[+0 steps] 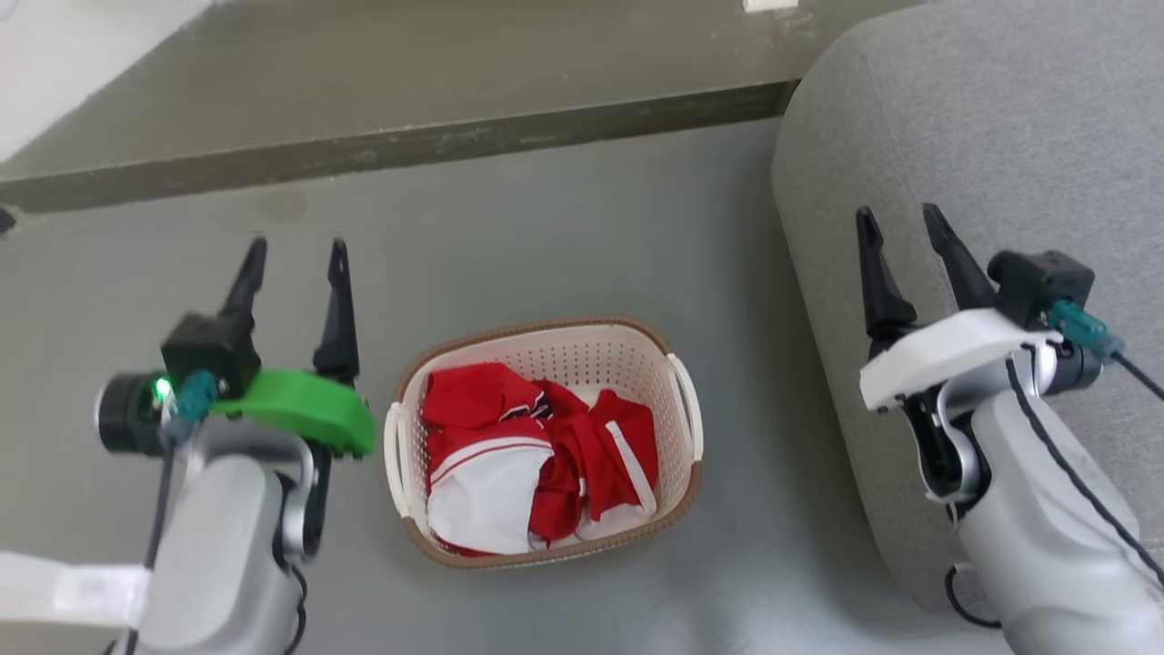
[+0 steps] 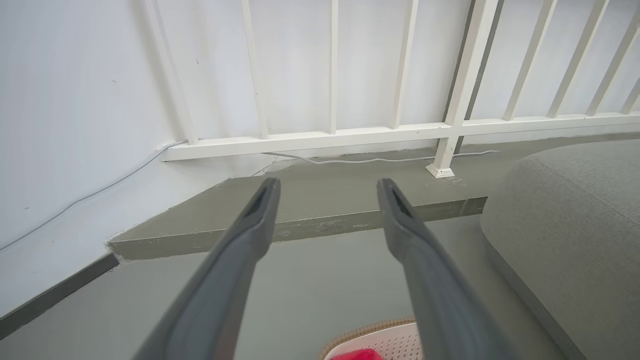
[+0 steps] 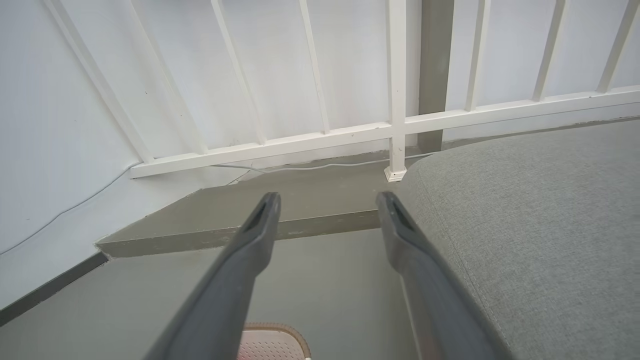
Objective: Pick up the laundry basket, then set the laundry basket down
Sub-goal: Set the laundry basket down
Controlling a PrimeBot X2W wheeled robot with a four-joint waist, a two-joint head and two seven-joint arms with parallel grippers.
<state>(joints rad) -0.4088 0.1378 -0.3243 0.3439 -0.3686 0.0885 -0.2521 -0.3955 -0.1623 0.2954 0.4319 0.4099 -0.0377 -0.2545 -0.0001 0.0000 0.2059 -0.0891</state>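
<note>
A sofa [image 1: 982,136] flanks the laundry basket [image 1: 582,353] — clothes [image 1: 509,428] inside.

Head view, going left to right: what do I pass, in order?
left gripper, open → laundry basket on the floor, with red and white clothes inside → right gripper, open, over the grey cushion
</note>
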